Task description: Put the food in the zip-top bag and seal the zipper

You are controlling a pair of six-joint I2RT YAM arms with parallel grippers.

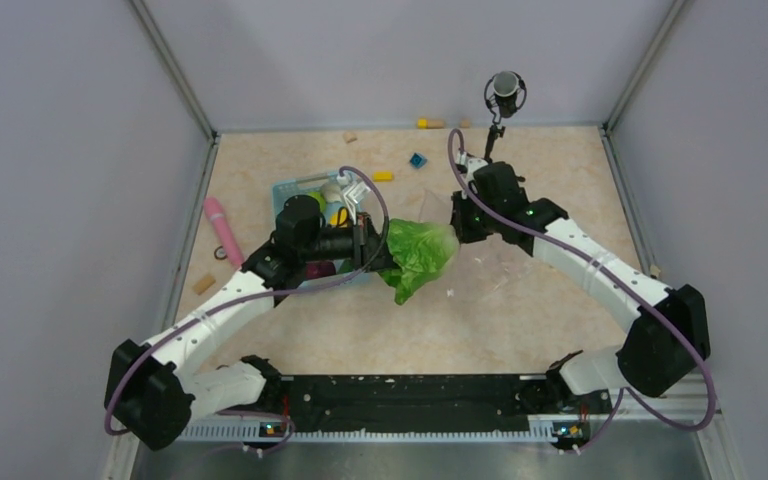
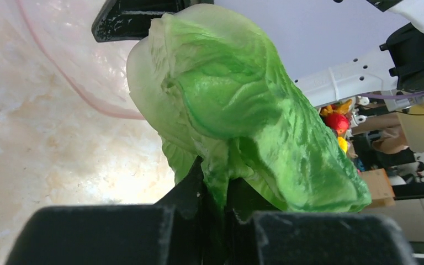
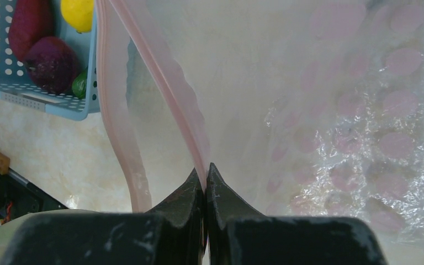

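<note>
Bench (image 1: 520,320): was beige, marbled.
Room: grey walls (image 1: 60,150) enclosed it.
Left jaws: clamped on lettuce (image 1: 420,255).
Right jaws: clamped on zipper (image 3: 168,83).

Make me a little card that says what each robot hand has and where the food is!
left gripper: shut on the lettuce
right gripper: shut on the zipper
zip-top bag: clear, mouth open
basket: holds yellow citrus and red-purple piece
</note>
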